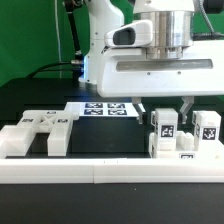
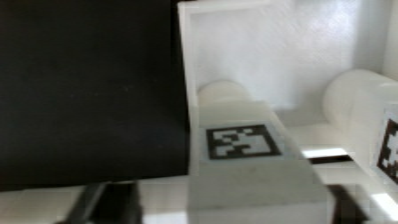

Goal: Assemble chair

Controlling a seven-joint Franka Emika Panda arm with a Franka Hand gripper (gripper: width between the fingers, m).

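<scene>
A: Gripper (image 1: 165, 108) position?
B: Low over the table (image 1: 100, 138), toward the exterior view's right, hanging from the arm (image 1: 150, 60), pointing straight down.
A: Jaws?
B: Apart, one finger (image 1: 142, 104) on each side of a tagged block (image 1: 165, 126). Set wider than the block, going by the exterior view. In the wrist view, block (image 2: 246, 150) between them, open space beside the left finger, tag facing the camera. Not yet pressing on its sides. Held or not: not yet.
A: Block's place?
B: Upright on a low white part, directly below the gripper, close behind the rail (image 1: 100, 170) along the front edge.
A: Other chair parts?
B: Two groups along the rail. On the exterior view's right: a second block (image 1: 207, 126) just beside the first, also tagged, plus a lower piece (image 1: 160, 146) in front of both, tagged too, near the rail. On the exterior view's left: flat notched parts (image 1: 35, 132) lying on the table, well apart from the blocks.
A: Between the groups?
B: Black table in front; farther back the marker board (image 1: 105, 108), flat, tags up, just to the exterior view's left of the gripper.
A: Anything more from the wrist view?
B: A rounded white part (image 2: 222, 95) right behind the block, another white part (image 2: 365, 105) with a tag edge beside it, black table on the other side. Too blurred to name either part.
</scene>
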